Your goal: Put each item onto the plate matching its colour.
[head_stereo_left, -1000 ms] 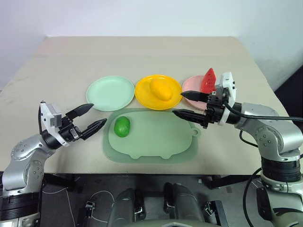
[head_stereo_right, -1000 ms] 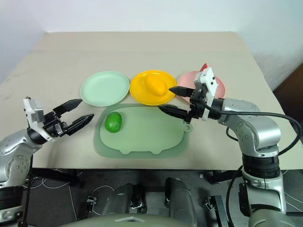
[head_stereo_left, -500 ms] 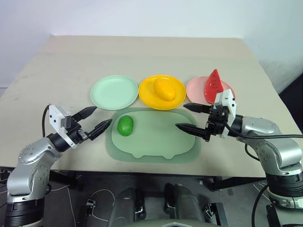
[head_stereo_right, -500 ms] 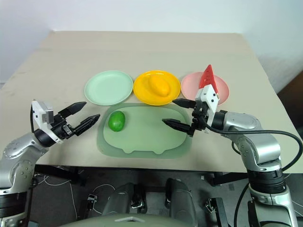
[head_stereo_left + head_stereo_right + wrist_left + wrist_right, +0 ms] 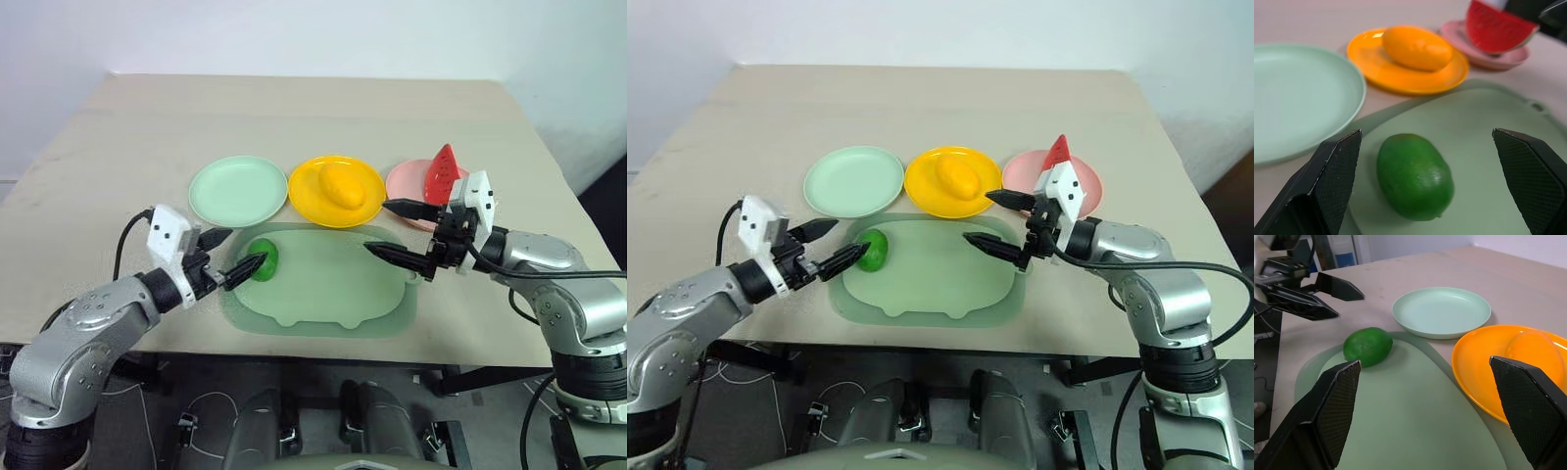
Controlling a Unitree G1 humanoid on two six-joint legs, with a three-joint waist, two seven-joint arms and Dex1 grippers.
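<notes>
Left wrist view: the jaws of the left gripper (image 5: 231,252) are seen spread wide and empty, with the green lime (image 5: 1414,176) lying between the two black fingers (image 5: 1336,171) but touched by neither. The lime is set on the far left corner of the large green mat (image 5: 323,289), which serves as the landmark on the beige counter (image 5: 294,117).

The jaws of the right gripper (image 5: 397,230) are likewise held open and empty, level over the right edge of the mat and pointed across it towards the lime.

Three round plates are lined up just beyond the far edge of the mat. The pale mint plate (image 5: 238,190) is placed beyond the mat's left corner, bare, and near the lime without touching it. The bright yellow plate (image 5: 313,201) is found beyond the middle of the mat's far edge, with the yellow mango (image 5: 339,184) resting on it. The pale pink plate (image 5: 404,182) is placed beyond the mat's right corner, partly hidden behind the right gripper, and the red watermelon wedge (image 5: 441,172) is stood upright on it, point upward.

The lime is therefore still off its plate, while the mango and the watermelon wedge are each seen on a plate of matching colour.
</notes>
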